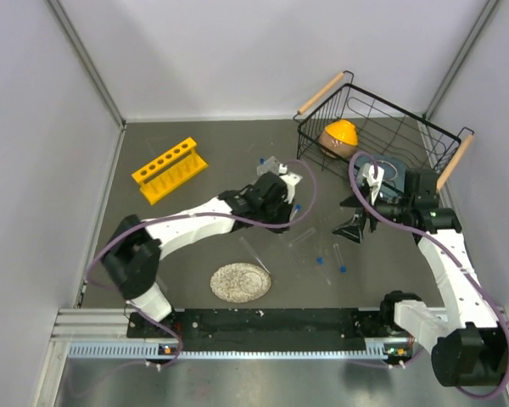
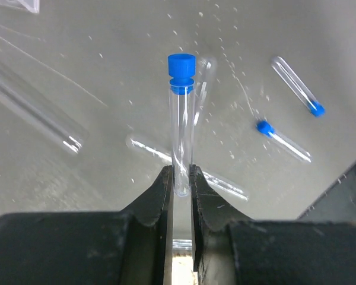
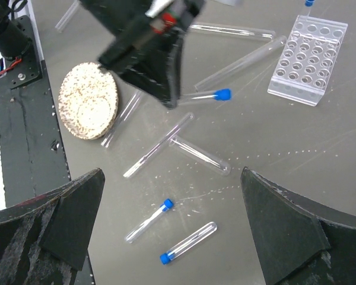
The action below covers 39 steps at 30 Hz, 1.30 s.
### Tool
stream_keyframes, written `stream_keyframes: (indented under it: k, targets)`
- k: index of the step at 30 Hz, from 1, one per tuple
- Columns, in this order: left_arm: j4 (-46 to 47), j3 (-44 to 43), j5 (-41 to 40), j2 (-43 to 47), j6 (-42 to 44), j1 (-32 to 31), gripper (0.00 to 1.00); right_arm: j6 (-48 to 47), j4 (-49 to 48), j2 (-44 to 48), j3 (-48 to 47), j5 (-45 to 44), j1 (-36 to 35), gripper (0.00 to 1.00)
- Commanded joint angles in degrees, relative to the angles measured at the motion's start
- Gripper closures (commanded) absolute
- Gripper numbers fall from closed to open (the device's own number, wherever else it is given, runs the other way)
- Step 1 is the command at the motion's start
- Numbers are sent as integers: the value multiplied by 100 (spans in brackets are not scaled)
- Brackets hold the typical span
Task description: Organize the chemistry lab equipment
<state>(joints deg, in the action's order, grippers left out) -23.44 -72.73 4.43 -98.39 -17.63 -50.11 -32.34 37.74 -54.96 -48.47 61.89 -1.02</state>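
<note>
While poised over loose test tubes (image 2: pixel 35 110) at table (image 1: pixel 237 144) centre, pinching blue-capped vial (image 2: pixel 181 119) in left gripper (image 2: pixel 181 178), right gripper (image 3: pixel 172 178) spread wide. Orange-topped ball (image 1: pixel 339 137) in wire basket (image 1: pixel 424 136), far-right corner.

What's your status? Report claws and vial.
Left claw shut on vial. Right claw open, empty. Loose tubes lie scattered nearby.

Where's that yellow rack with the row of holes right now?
In the overhead view, the yellow six-hole plastic rack sits at the far left of the grey table, near the left wall, across from the black wire basket.
</note>
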Motion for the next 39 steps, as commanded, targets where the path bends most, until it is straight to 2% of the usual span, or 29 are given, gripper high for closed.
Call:
stream_keyframes:
  k: [1, 7, 9, 12, 16, 22, 31, 37, 39]
  targets:
    - [1323, 1066, 462, 1397, -276, -139, 96, -221, -161, -251, -198, 254, 75, 1]
    - [2729, 2595, 314, 2734, -250, -649, 96, 305, 374, -770, -1216, 332, -47, 2]
    - [3213, 3061, 156, 2991, -337, -780, 95, 534, 542, -999, -1532, 298, -529, 3]
    - [3608, 3510, -134, 3448, -539, -878, 95, 965, 542, -1175, -1770, -316, -1327, 4]
    - [3882, 3932, -354, 4001, -768, -939, 95, 1965, 428, -1508, -2043, -564, -1884, 4]
    - [3909, 4117, -390, 4275, -812, -975, 95, 2179, 419, -1903, -2176, -1047, -2666, 5]
    - [3961, 4135, -390, 4258, -891, -1062, 95, 2557, 305, -2405, -2430, -1030, -3027, 14]
    - [3988, 4109, -592, 4161, -953, -1089, 95, 2636, 252, -2599, -2527, -1100, -3185, 28]
    - [3979, 4109, -644, 4152, -962, -1098, 95, 2654, 234, -2625, -2527, -1056, -3229, 40]
